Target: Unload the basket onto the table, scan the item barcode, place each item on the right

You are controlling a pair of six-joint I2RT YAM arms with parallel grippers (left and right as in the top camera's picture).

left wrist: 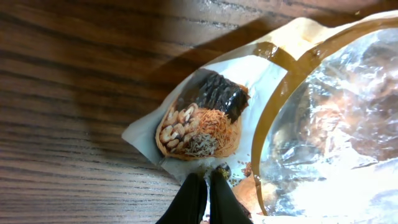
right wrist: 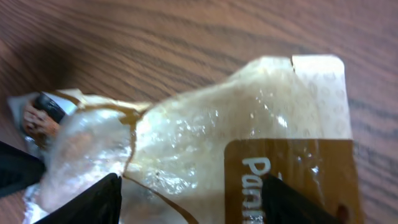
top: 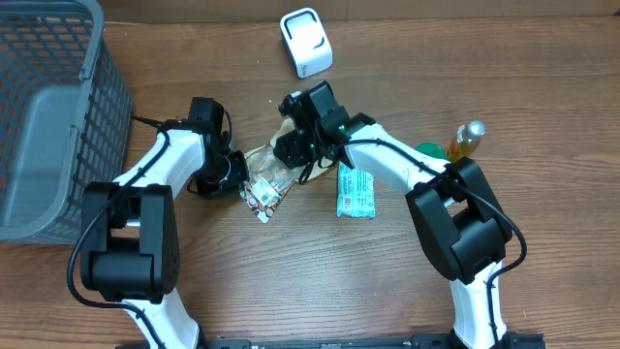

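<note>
Item: snack pouch (top: 263,176), lying on the wooden surface (top: 291,281) between both hands, well short of the white scanner (top: 305,42).
Left hand (left wrist: 208,178): fingers together, pinching the pouch's edge.
Right hand (right wrist: 194,183): fingers apart, straddling the pouch.
Handling: close on the sealed border, keep the film taut, and turn the barcode scannerward.

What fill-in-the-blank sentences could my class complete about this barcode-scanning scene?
The left gripper is ___ on the snack bag.
The right gripper stands ___ over that bag.
The grey basket sits on the robot's ___ side.
The white scanner rests on the ___ table.
Missing words: shut, open, left, wooden.
</note>
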